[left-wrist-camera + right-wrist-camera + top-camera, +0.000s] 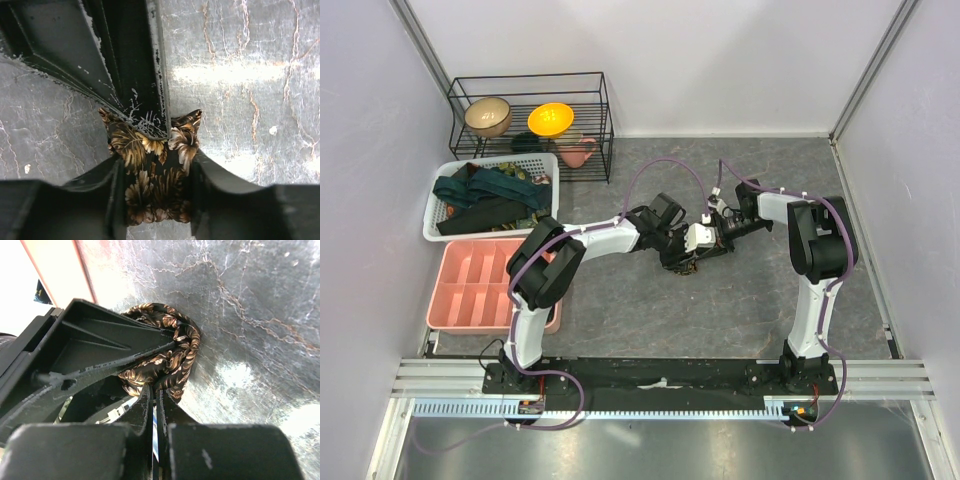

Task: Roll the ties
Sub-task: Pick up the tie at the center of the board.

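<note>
Brown leaf-print tie point(176, 356) in left end effector point(157, 167) and right end effector point(154, 391)

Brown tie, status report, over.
Left tool clamped on brown tie, coiled on table. Right tool pinched shut at coil's edge. Basket, tray apart at left.

Rolled tie point(172, 347) on table point(740, 310), between left gripper point(156, 170) and right gripper point(155, 390); far left, tray point(470, 285) before basket point(500, 161) of ties point(485, 195), rack point(525, 78) behind
</note>
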